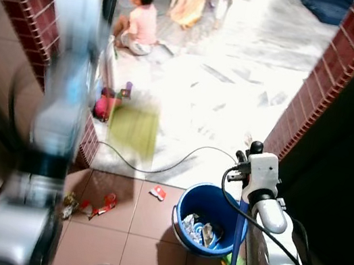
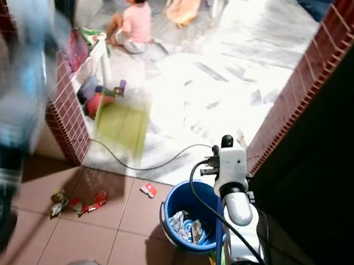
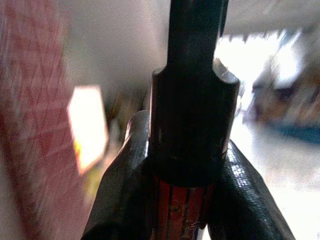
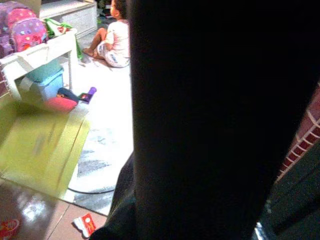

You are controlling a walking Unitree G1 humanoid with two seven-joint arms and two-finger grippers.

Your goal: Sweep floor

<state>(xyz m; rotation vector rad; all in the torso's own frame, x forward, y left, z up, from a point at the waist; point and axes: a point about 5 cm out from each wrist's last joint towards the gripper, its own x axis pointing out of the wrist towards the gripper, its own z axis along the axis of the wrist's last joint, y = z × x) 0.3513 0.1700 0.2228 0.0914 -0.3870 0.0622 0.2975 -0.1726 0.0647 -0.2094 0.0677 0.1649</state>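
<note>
Two black fingers point(image 3: 115, 195) of the left gripper point(image 3: 182, 200) are clamped on a dustpan handle point(image 3: 192, 100), a black collar over a red-and-black shaft, with the pads pressed to either side. In the head views that left arm point(image 1: 52, 138) is raised and smeared with blur, and a yellow-green dustpan hangs blurred over the edge where brown tile meets pale floor. The right arm point(image 1: 266, 210) reaches forward low on the right side. Whether its fingers are spread or closed I cannot tell; its wrist view is mostly blocked by something dark and close.

Just left of the right arm stands a blue bucket point(image 1: 186, 206) with wrappers already in it. Scraps still lie on the tile: a red-and-white wrapper point(image 1: 158, 192) near the bucket and a cluster of litter point(image 1: 88, 207) by the foot of the brick wall point(image 1: 28, 3). A grey cable point(image 1: 178, 164) loops across the pale floor just past the tile. Further off a child point(image 1: 139, 16) sits on the floor, back turned, near toys point(image 1: 110, 100).

The risks, as I judge them: the dustpan could snag the cable and drag it, a fast swing could scatter the scraps instead of gathering them or strike the brick wall, and a wide stroke could knock the bucket over.
</note>
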